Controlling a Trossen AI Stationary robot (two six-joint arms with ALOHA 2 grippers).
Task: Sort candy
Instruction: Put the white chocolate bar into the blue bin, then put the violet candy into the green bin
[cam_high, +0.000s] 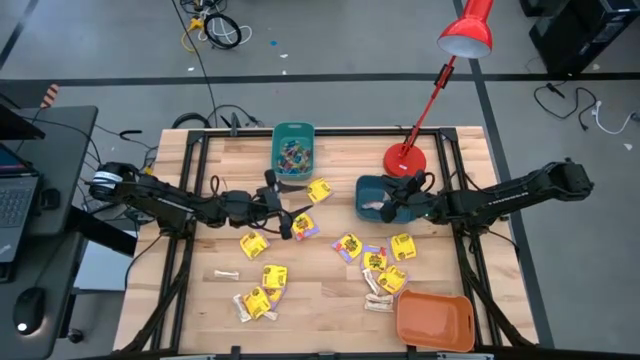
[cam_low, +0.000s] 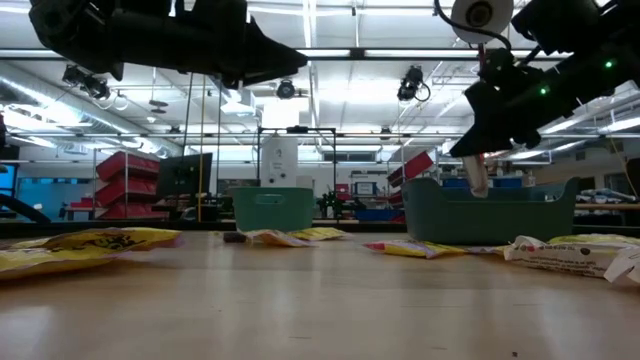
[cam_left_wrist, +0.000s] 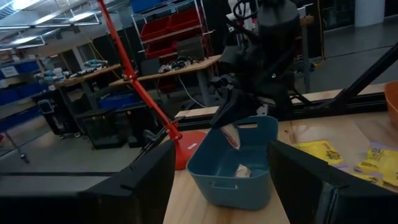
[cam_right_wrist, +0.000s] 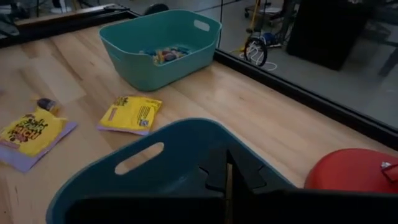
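**Releasing a pale stick over the dark teal bin**

A pale stick-shaped candy (cam_low: 479, 176) is hanging pinched between the closed jaws of the right gripper (cam_low: 478, 150), its free end dipping just inside the rim of the dark teal bin (cam_left_wrist: 231, 163) directly beneath. Another whitish piece (cam_left_wrist: 243, 171) is already lying on that bin's floor, so this looks like the right destination. To do this well, the jaws should be opening only while they are sitting squarely over the bin's middle, low enough that the light stick is not bouncing out over the wall.

The left gripper (cam_high: 284, 222) is hovering with its jaws spread wide and nothing between them; two separate yellow packets with purple edges are lying just beyond its fingertips, likely next picks.

More yellow packets (cam_high: 262, 288) and pale sticks (cam_high: 227, 273) are lying scattered on the table (cam_high: 330, 290), well away from both sets of jaws. The lighter teal bin (cam_right_wrist: 163, 45) is holding small coloured pieces, the orange bin (cam_high: 434, 319) is sitting at the table's near corner, and the red lamp base (cam_right_wrist: 352, 170) is standing just beside the dark bin.
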